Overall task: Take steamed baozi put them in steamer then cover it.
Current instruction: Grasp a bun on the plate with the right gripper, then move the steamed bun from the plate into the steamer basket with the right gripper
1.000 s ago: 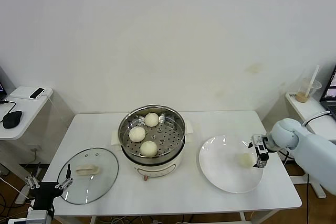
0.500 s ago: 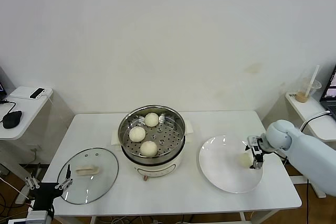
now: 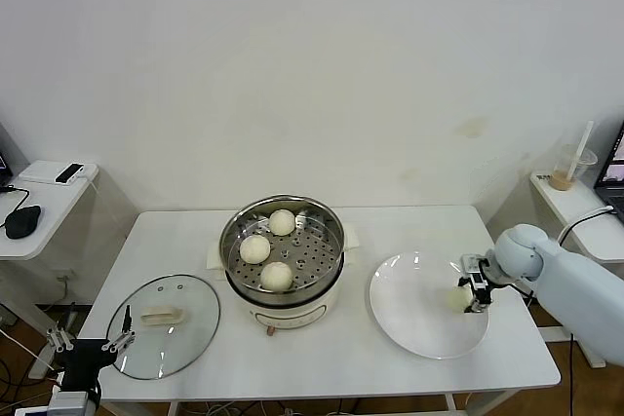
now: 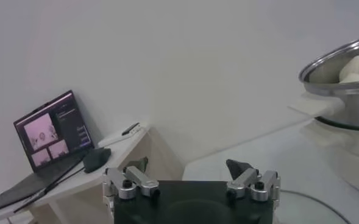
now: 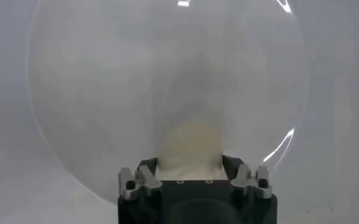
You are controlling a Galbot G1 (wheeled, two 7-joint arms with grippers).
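Three steamed baozi (image 3: pixel 276 276) lie in the shiny steamer (image 3: pixel 331 226) on its cream pot base at the table's middle. A fourth baozi (image 3: pixel 456 296) rests on the right side of the white plate (image 3: pixel 414 323), and my right gripper (image 3: pixel 473 291) is closing on it. In the right wrist view the bun (image 5: pixel 190 149) fills the gap of that gripper (image 5: pixel 190 163), both fingers against its sides. The glass cover (image 3: pixel 185 299) lies flat at the front left. My left gripper (image 3: pixel 93 343) waits open beside the cover, its empty fingers spread in the left wrist view (image 4: pixel 188 165).
A small side table (image 3: pixel 39 197) with a phone and a mouse stands at the left. Another at the right carries a drink cup (image 3: pixel 570 168). A laptop (image 4: pixel 51 131) shows in the left wrist view. The pot base stands directly on the white table.
My right gripper moved a little left onto the bun on the plate and is closing its fingers on it. The left arm has not moved.
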